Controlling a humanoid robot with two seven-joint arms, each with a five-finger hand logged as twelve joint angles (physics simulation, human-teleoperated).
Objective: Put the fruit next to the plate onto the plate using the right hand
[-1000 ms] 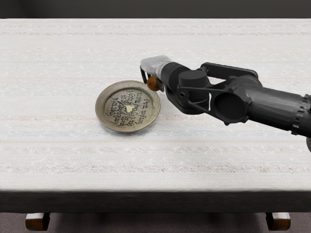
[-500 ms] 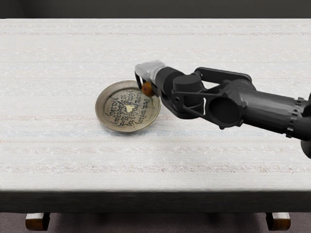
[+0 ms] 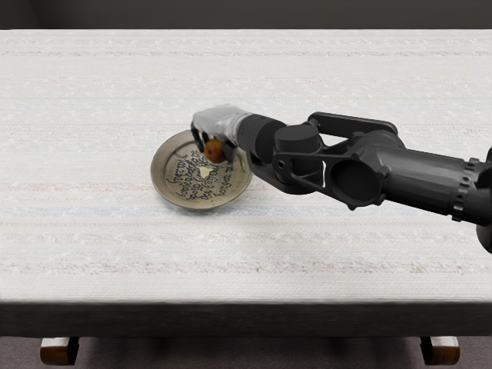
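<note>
The dark, heavy-jointed right arm point(image 3: 400, 173) reaches in over the white textured table point(image 3: 115, 77), and the pale grey right hand point(image 3: 219, 124) hangs over the far right edge of the round bronze-coloured metal plate point(image 3: 163, 165) with dark script across its face. Tucked under that hand is the small round orange-brown fruit point(image 3: 214, 151) — the fingers are curled down around it, closed on it, though the individual fingers are hard to make out from here. The fruit sits inside the plate's outline, just beyond the pale yellow mark point(image 3: 204, 172) at the plate's centre. Whether it touches the plate's surface or is held just above it — that cannot be told from this angle.
</note>
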